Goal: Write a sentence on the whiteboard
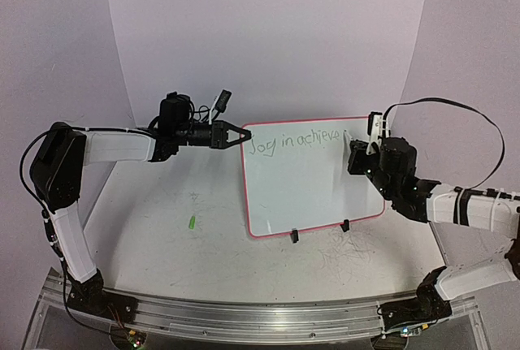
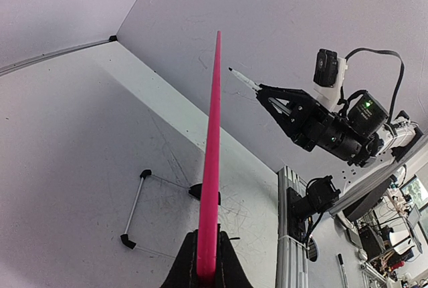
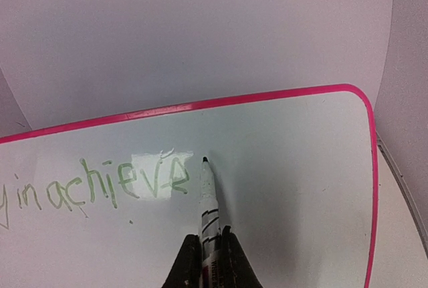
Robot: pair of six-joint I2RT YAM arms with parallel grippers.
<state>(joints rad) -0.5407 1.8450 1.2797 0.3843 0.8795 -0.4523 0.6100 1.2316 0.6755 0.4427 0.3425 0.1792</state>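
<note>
The whiteboard (image 1: 313, 187) stood on the worktop (image 1: 162, 204), long axis left-right, left jaws clenched on its top-left corner. Right jaws grasped a marker (image 3: 208, 194), tip pointing at the end of the sentence (image 3: 100, 184), whose start was cropped close-up.

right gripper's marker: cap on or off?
Off: the marker ends in a bare dark tip, at the whiteboard just right of the sentence.

Whiteboard (image 1: 313, 196): glossy white, thin pink rim, rounded corners, stands propped on its lower edge. Green handwritten sentence (image 1: 296, 144) along top reads "Joy in achieve", unfinished.
</note>
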